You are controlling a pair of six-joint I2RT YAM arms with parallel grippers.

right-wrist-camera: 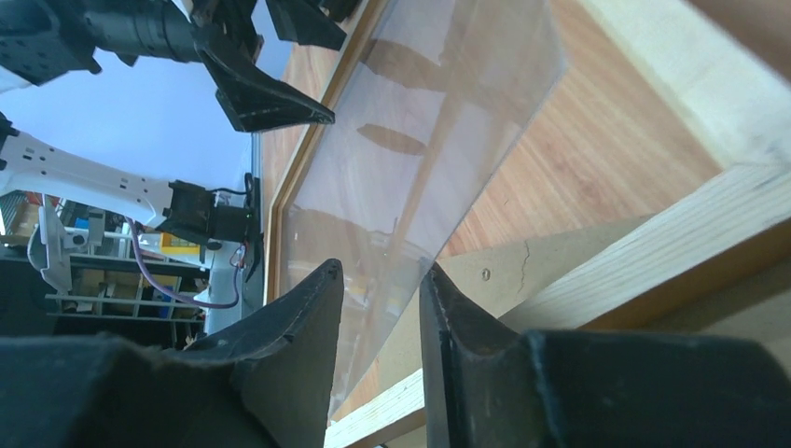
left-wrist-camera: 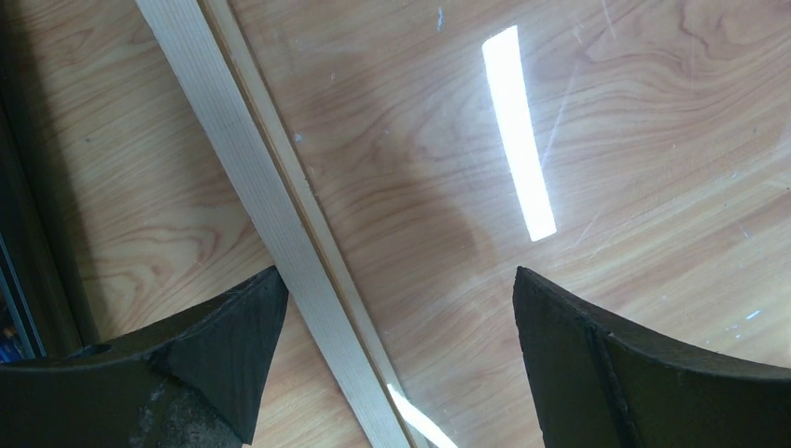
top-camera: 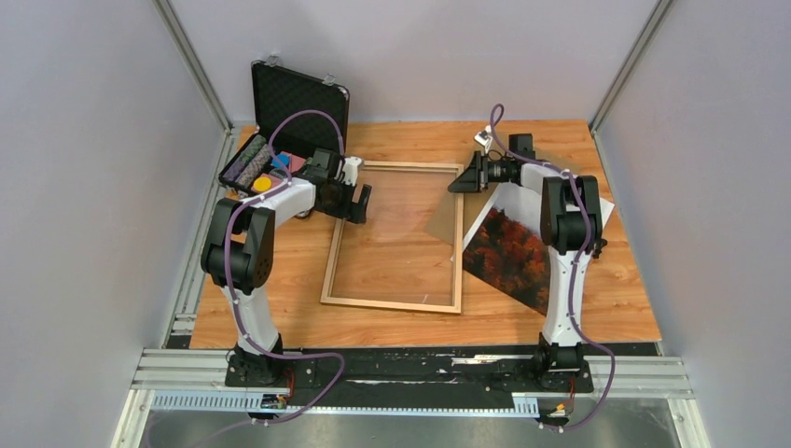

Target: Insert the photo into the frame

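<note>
Broadly, a wooden table [top-camera: 606,308] fills the walled work cell, and the frame [top-camera: 392,304] lies flat at its middle, long sides running away from the arm bases. The photo [top-camera: 508,252] lies face up on the table just right of the frame, turned at an angle, its red-orange trees showing and its far part hidden under the right arm [top-camera: 564,224]. A black case [top-camera: 298,98] stands open at the far left corner, with small coloured items [top-camera: 270,173] in its tray.

A clear sheet [right-wrist-camera: 420,121] sits in the frame opening. Its corner near the frame's far right is raised, so it slopes down towards the left side.

The right arm rises from its base and bends left, its wrist level. The right gripper [right-wrist-camera: 381,271] is at that far right corner, its fingers partly open with the edge of the sheet between them.

The left arm [top-camera: 247,243] folds up and reaches right, wrist pointing down. The left gripper [left-wrist-camera: 396,280] hangs over the frame's left rail with its fingers spread wide, one on either side of the rail, holding nothing.
</note>
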